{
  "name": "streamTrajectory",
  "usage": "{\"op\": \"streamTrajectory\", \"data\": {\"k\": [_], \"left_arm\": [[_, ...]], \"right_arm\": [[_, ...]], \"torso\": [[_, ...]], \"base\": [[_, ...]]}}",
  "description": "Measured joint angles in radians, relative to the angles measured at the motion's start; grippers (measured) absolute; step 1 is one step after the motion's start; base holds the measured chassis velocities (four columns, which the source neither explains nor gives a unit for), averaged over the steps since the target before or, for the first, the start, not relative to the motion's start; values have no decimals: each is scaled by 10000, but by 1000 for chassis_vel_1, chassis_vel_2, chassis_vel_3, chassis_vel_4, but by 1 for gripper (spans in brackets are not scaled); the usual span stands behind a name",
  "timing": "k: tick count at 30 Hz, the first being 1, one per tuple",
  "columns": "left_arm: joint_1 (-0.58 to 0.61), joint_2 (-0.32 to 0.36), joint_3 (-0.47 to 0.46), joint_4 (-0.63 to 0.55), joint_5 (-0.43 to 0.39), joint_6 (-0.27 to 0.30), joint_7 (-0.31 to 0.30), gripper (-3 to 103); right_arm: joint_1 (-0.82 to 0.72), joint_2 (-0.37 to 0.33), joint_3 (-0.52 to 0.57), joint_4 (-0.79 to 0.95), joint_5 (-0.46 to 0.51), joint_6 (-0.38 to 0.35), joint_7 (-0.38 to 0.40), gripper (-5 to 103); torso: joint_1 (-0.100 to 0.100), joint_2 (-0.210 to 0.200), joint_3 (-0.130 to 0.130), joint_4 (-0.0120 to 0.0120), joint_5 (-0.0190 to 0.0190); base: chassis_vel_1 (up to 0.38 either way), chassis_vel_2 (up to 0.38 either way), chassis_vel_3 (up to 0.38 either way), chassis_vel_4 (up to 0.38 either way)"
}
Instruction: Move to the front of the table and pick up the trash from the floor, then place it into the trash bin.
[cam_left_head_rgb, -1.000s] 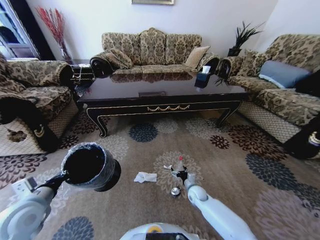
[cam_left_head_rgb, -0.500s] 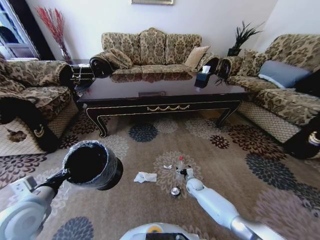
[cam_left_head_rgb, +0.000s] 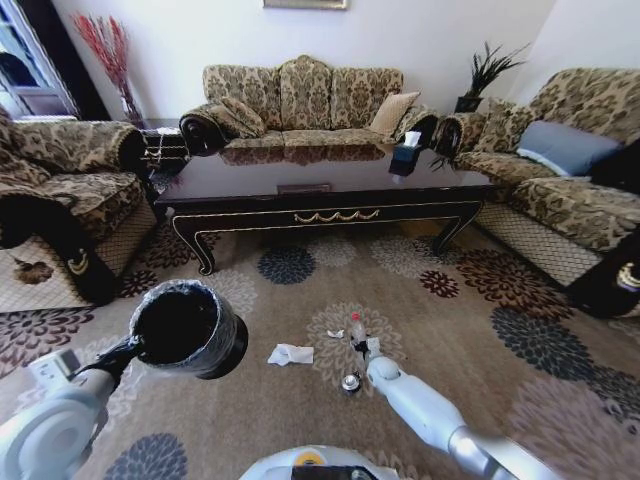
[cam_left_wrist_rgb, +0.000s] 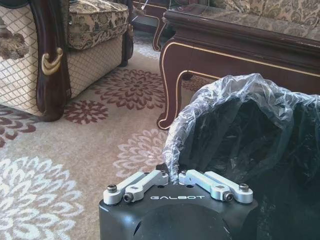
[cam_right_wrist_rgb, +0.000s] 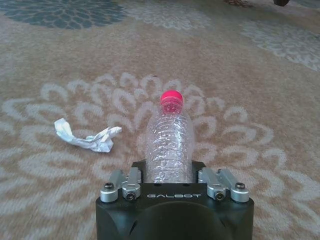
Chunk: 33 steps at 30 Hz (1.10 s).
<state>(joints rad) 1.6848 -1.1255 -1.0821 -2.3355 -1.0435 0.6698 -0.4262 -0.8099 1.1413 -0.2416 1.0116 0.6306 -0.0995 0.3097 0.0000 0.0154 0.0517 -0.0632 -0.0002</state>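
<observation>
Head view: the robot faces a long, low coffee table of glossy dark wood (cam_left_head_rgb: 325, 190) with gold scrollwork, standing on a beige carpet with large round flower medallions (cam_left_head_rgb: 500, 330). The right gripper (cam_left_head_rgb: 358, 346) is low over a cream medallion, its fingers closing on a clear plastic bottle with a red cap (cam_right_wrist_rgb: 169, 142) — the bottle stands upright between them. Just beside it lie a tiny crumpled white scrap (cam_right_wrist_rgb: 86, 138), a small round silver object (cam_left_head_rgb: 350, 382) and, a little further left, a crumpled white tissue (cam_left_head_rgb: 290, 354). The left gripper (cam_left_wrist_rgb: 174, 178) hangs above the carpet on the robot's left, fingers pressed together on the rim of a small round black bin with a crinkled clear plastic liner (cam_left_head_rgb: 186, 328) — held off the floor.
</observation>
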Motion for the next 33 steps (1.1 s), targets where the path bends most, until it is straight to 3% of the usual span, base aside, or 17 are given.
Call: {"op": "streamTrajectory", "data": {"k": [5,7,11,17,27,33], "left_arm": [[-87,-17,324,5,85,11,-4,3],[-104,-19,426,-1,95,15,-5,3],[-84,-16,1290,-236,320,18,-10,3],[-319,291,2688,-354,590,-5,-162,3],[-784,1206,4417,59,443,3,-264,3],[-1032,2270,5310,401,-161,32,-232,3]], "right_arm": [[-425,-372,229,656,175,458,-582,33],[-495,-462,284,878,333,671,-744,33],[-651,-906,493,2034,1031,2431,-1749,26],[-650,-1510,558,3664,2229,3557,-2473,26],[-29,-2450,301,6389,4206,4328,-3369,26],[770,-3091,-155,8094,5492,4348,-3855,26]], "torso": [[1,-1,4,-8,4],[1,-2,5,-11,7],[0,-2,4,-1,5],[0,-1,4,-4,4],[1,-1,3,-1,1],[1,-1,3,-1,1]], "base": [[0,0,0,0],[0,0,0,0],[0,0,0,0],[0,0,0,0],[0,0,0,0],[0,0,0,0]]}}
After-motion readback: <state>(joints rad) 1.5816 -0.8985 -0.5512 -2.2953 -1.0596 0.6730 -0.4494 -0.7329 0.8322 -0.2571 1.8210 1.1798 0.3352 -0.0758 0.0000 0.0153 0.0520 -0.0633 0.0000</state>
